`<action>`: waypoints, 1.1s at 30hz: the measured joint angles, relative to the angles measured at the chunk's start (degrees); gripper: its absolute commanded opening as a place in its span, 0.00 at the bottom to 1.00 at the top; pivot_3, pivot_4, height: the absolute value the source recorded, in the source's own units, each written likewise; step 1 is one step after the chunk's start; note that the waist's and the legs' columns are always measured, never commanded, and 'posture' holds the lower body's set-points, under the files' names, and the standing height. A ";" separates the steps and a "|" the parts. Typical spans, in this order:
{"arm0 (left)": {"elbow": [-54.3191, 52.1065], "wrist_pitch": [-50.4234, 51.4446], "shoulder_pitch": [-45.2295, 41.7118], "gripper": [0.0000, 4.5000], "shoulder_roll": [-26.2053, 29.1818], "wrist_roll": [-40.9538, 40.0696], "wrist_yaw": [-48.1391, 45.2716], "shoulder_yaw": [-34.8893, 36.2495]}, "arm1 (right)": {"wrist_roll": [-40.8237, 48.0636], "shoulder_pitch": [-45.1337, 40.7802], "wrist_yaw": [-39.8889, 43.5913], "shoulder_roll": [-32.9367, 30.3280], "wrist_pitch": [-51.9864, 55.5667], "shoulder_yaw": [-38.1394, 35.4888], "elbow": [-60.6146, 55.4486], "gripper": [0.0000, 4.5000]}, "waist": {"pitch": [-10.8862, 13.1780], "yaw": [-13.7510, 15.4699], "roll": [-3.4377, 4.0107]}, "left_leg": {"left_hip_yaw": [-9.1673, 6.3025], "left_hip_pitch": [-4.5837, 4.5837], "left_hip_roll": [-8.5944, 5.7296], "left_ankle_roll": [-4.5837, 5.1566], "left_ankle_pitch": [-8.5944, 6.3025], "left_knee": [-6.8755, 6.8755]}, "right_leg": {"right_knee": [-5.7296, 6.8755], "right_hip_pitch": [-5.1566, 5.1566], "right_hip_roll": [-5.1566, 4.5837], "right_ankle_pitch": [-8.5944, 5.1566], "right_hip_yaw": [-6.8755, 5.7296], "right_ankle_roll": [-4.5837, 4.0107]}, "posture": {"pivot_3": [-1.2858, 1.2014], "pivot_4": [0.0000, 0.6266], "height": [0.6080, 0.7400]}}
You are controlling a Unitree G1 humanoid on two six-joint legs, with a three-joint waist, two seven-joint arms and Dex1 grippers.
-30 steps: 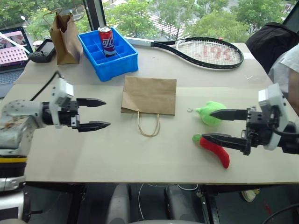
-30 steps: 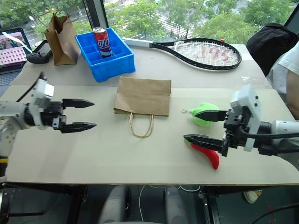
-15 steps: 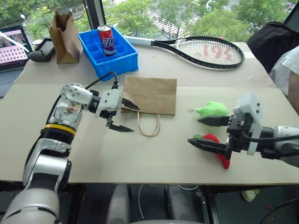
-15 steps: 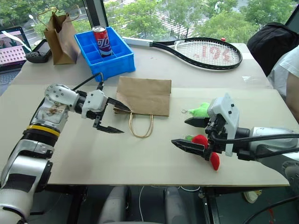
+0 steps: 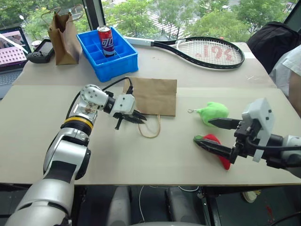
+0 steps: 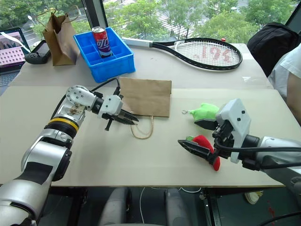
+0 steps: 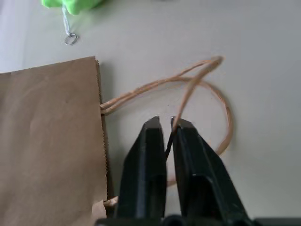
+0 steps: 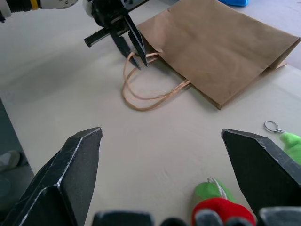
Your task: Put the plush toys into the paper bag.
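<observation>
1. A taller paper bag (image 5: pixel 65 37) and a blue tray (image 5: pixel 109 60) holding a can (image 5: pixel 105 41) stand at the table's (image 5: pixel 70 165) far left
2. The left hand (image 5: pixel 138 117) is pinched on the flat paper bag's (image 5: pixel 151 96) cord handle (image 7: pixel 207 77)
3. A racket (image 5: pixel 207 52) lies behind
4. The right hand (image 5: pixel 212 133), spread wide, straddles the red chili (image 5: pixel 217 148), near the green toy (image 5: pixel 212 113)

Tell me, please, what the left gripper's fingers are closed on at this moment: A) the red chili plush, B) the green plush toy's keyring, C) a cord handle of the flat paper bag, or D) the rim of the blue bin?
C: in the left wrist view the left gripper has its fingers shut on a cord handle of the paper bag, which lies flat on the table.
</observation>
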 measured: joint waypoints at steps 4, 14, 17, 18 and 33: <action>-9.49 18.89 -0.09 0.02 1.42 -7.76 -0.29 0.87 | 0.14 -0.11 -2.05 2.17 -0.32 3.77 -1.30 1.00 | 0.01 -0.21 0.00 | -0.08 0.01 0.01 0.01 0.01 -0.01 | 0.01 0.02 0.01 0.00 -0.07 0.00 | 0.52 0.24 0.36; -43.89 66.49 5.65 0.00 6.45 -22.14 9.51 5.46 | -12.60 -6.73 -10.44 13.51 -2.28 20.76 0.44 0.30 | 0.02 -0.20 0.04 | -0.16 0.28 0.02 0.05 0.04 -0.04 | 0.00 0.31 0.03 -0.02 -0.19 0.00 | 0.52 0.24 0.36; -47.30 71.80 6.52 0.00 6.05 -24.32 13.12 6.77 | -16.55 -10.00 -13.09 19.14 -2.89 25.12 2.21 0.08 | 0.02 -0.15 0.04 | -0.17 0.37 0.02 0.05 0.04 -0.04 | 0.02 0.38 0.05 -0.02 -0.20 -0.01 | 0.52 0.24 0.36; -47.82 73.03 6.71 0.00 5.83 -24.79 14.11 6.95 | -17.48 -10.84 -13.56 20.55 -3.09 26.10 2.80 0.01 | 0.02 -0.15 0.05 | -0.17 0.37 0.02 0.05 0.04 -0.04 | 0.03 0.38 0.05 -0.02 -0.19 -0.01 | 0.52 0.24 0.36; -42.23 93.80 1.06 0.00 -1.93 -36.87 33.43 21.06 | -42.68 -27.71 -8.19 33.68 -11.97 44.60 30.59 0.01 | 0.06 -0.07 0.06 | -0.18 0.37 0.00 0.10 0.07 -0.05 | 0.14 0.35 0.06 -0.01 -0.23 -0.04 | 0.52 0.24 0.36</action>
